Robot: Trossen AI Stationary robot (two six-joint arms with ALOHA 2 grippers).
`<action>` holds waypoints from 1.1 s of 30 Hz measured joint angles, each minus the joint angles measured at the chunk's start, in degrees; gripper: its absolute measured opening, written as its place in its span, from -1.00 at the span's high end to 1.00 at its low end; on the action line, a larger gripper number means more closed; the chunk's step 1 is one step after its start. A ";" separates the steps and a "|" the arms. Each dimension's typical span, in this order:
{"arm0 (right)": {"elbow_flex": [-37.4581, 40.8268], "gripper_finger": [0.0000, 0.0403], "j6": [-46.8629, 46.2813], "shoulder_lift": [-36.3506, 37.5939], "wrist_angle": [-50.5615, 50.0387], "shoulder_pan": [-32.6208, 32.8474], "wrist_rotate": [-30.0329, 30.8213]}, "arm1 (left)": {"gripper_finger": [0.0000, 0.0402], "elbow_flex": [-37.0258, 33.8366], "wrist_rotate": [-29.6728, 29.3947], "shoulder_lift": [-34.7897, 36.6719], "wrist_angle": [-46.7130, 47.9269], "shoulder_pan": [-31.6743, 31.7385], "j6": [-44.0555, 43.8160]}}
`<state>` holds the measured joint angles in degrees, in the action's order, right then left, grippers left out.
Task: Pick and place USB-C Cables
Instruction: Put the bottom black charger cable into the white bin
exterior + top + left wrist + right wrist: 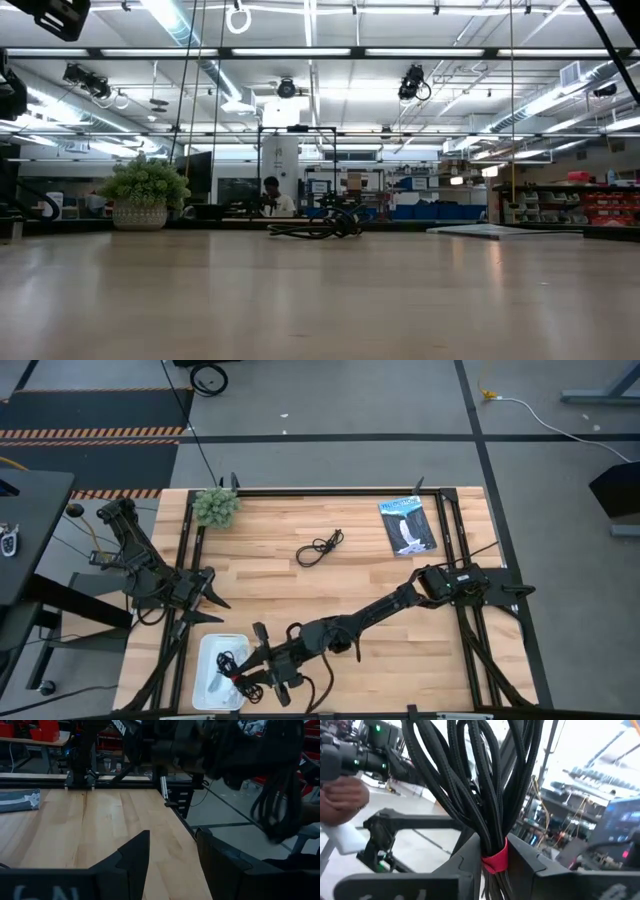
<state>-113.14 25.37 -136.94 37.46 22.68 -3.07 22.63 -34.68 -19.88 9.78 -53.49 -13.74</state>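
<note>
A black braided USB-C cable (470, 780), coiled and bound by a red tie, fills the right wrist view. My right gripper (245, 665) is shut on it, reaching over the white tray (205, 685) at the table's near left. The coil's loops (277, 805) also show in the left wrist view. A second black coiled cable (320, 548) lies loose on the table's middle (315, 228). My left gripper (205, 588) waits open at the table's left side (170, 865). The white and pale cables cannot be made out. My right gripper pinches the black cable between its two fingers at the red tie (495, 861), where the strands are bunched together. The loops (465, 765) fan out beyond the fingertips. In the left wrist view they hang off the table.
A small potted plant (216, 507) stands at the far left corner (145, 195). A blue-and-white flat packet (408, 525) lies at the far right. Black frame rails run along the table's left and right sides. Bare wood lies between the loose cable and the tray.
</note>
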 joint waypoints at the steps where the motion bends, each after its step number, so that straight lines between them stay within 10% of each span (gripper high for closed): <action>1: -0.09 0.63 -0.95 -0.72 0.43 -0.29 -0.02 | 0.14 0.00 0.00 0.00 0.00 0.02 0.00; 10: -5.75 0.63 -4.74 -12.32 4.91 -2.03 1.46 | 0.14 0.02 -0.02 0.02 0.04 0.01 -0.02; 33: -19.93 0.60 2.27 -20.66 -23.43 -2.56 19.29 | 0.14 0.02 0.00 0.02 0.02 0.02 -0.04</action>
<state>-133.07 27.64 -157.60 14.03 20.12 16.23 22.65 -34.68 -19.86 9.80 -53.47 -13.78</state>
